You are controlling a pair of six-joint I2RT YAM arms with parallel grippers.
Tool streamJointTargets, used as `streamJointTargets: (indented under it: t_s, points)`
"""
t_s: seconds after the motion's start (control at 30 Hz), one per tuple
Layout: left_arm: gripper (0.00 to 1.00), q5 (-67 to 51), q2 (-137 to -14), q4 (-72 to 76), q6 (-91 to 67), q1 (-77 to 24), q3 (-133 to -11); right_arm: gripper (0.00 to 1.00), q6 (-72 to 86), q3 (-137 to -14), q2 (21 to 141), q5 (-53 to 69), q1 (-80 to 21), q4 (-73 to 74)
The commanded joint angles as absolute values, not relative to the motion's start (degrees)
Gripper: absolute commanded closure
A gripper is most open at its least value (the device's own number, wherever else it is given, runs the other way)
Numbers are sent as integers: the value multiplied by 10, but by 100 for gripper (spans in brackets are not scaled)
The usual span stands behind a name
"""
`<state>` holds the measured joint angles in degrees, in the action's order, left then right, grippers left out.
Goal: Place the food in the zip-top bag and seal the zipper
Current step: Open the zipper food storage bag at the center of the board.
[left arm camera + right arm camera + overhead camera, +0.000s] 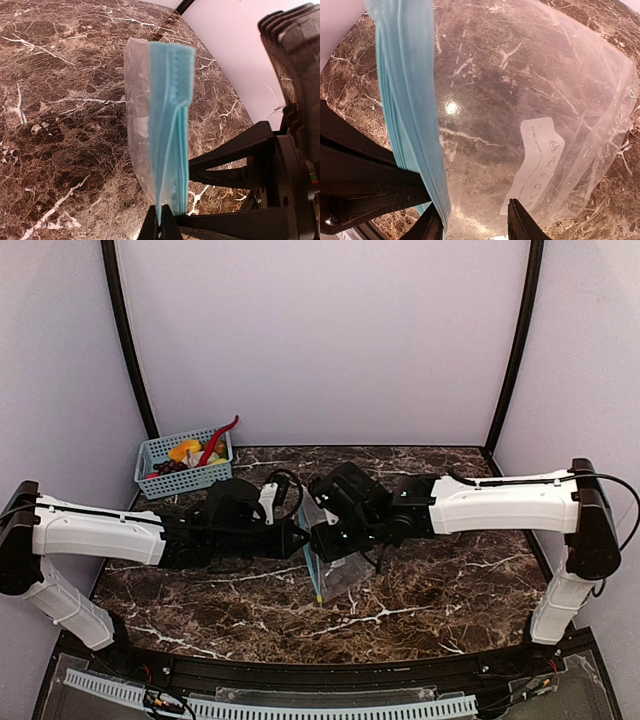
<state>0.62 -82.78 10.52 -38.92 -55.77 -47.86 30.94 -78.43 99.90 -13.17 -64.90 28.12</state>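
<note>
The clear zip-top bag [338,568] hangs between both arms over the middle of the table, its lower part resting on the marble. My left gripper [160,226] is shut on the teal zipper [172,120] strip at one end of the bag's mouth. My right gripper [475,226] faces the bag [520,100] with its jaws apart. One finger lies against the zipper [410,100] and the other stands in front of the clear panel by the white print. The food [190,452] sits in the blue basket at the back left, with yellow, red and dark purple pieces showing.
The blue mesh basket [150,455] stands by the back wall at the left corner. Purple walls with black corner posts close in the marble table [450,590]. The two arms meet nose to nose at mid-table.
</note>
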Motion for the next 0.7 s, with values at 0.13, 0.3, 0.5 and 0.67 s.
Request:
streamJointTargets:
  t_s: [0.13,0.3,0.5,0.67]
  points:
    - [99,3,-799,104,-396,-555,-474,63,318,-808,1021,-142,-652,274]
    - [99,6,-799,93,-394,-552,-474,89,326,-809,1015,-153,-649,280]
    - [99,38,-775,38,-391,-525,-453,100,338,-797,976,-154,-642,306]
    - [99,31,-752,27,-392,-497,-431,100,339,-792,940,-150,-637,326]
